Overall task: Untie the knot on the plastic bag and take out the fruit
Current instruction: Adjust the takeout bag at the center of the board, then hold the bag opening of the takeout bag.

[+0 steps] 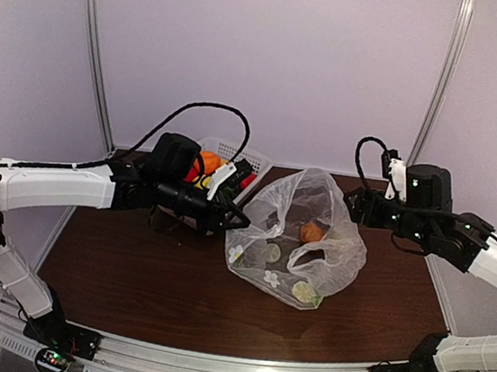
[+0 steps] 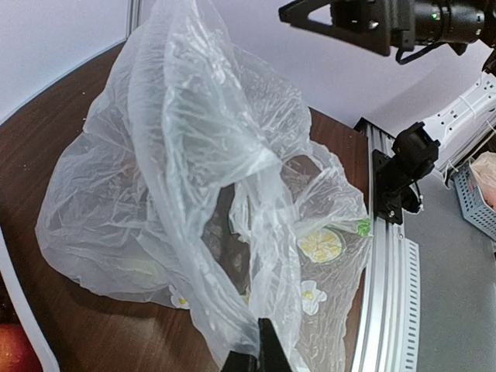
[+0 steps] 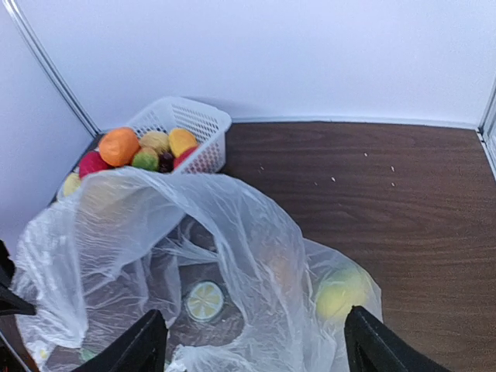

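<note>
The clear plastic bag [image 1: 300, 242], printed with flowers and lime slices, lies slumped in the middle of the table with its mouth loose. No knot shows. My left gripper [image 1: 235, 222] is shut on the bag's left edge; in the left wrist view its fingertips [image 2: 260, 355] pinch the film [image 2: 232, 310]. My right gripper [image 1: 353, 205] hovers open at the bag's upper right, holding nothing. In the right wrist view its fingers [image 3: 147, 345] are spread wide above the bag [image 3: 232, 256]. An orange fruit [image 1: 312, 233] and a yellow-green fruit [image 3: 338, 293] lie inside.
A white lattice basket [image 1: 234, 153] stands at the back left behind my left arm. In the right wrist view it [image 3: 194, 124] holds several toy fruits, one of them orange [image 3: 118, 146]. The metal rail [image 2: 387, 294] runs along the table's near edge.
</note>
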Robot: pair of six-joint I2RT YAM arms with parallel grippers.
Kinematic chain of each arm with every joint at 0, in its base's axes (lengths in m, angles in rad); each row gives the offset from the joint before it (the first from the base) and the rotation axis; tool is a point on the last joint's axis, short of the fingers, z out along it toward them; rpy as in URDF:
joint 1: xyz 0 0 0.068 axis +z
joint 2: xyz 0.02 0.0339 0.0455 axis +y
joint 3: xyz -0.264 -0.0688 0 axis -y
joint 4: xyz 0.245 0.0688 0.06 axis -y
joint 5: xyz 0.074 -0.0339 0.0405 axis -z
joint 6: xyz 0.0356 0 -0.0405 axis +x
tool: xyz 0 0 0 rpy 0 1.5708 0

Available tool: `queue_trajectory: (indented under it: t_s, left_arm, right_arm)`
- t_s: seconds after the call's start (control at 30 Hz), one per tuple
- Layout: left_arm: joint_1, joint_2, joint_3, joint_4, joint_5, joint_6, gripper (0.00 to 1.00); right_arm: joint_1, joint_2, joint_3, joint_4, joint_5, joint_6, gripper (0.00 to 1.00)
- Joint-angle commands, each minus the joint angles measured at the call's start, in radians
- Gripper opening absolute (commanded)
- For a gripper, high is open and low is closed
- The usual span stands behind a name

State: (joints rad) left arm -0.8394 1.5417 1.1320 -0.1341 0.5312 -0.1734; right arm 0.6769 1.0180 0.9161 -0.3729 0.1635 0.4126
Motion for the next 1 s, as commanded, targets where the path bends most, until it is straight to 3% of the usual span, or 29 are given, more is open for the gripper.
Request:
queue_trajectory:
  t_s: [0.0, 0.2, 0.4, 0.6, 0.77, 0.97]
  left_arm:
    - [0.002, -0.029, -0.013, 0.025, -0.044, 0.008, 0.0]
    - [0.002, -0.026, -0.015, 0.025, -0.046, 0.008, 0.0]
    - [0.002, -0.028, -0.015, 0.024, -0.047, 0.006, 0.0]
    - [0.002, -0.023, -0.013, 0.033, -0.013, -0.01, 0.0]
    - [0.003, -0.026, -0.019, 0.039, -0.029, -0.015, 0.0]
    - [0.034, -0.02, -0.03, 0.058, -0.024, -0.049, 0.0]
  right_arm:
    - [0.036, -0.03, 0.037, 0.049, -0.117, -0.003, 0.77]
    - [0.141, 0.082, 0.022, 0.209, -0.148, 0.022, 0.64]
    - [0.187, 0.216, 0.017, 0.302, -0.034, -0.001, 0.62]
    - [0.186, 0.34, -0.075, 0.546, -0.04, -0.018, 0.62]
    - [0.187, 0.453, -0.067, 0.545, 0.017, -0.015, 0.6]
    - [0.188, 0.429, -0.17, 0.559, 0.022, -0.036, 0.6]
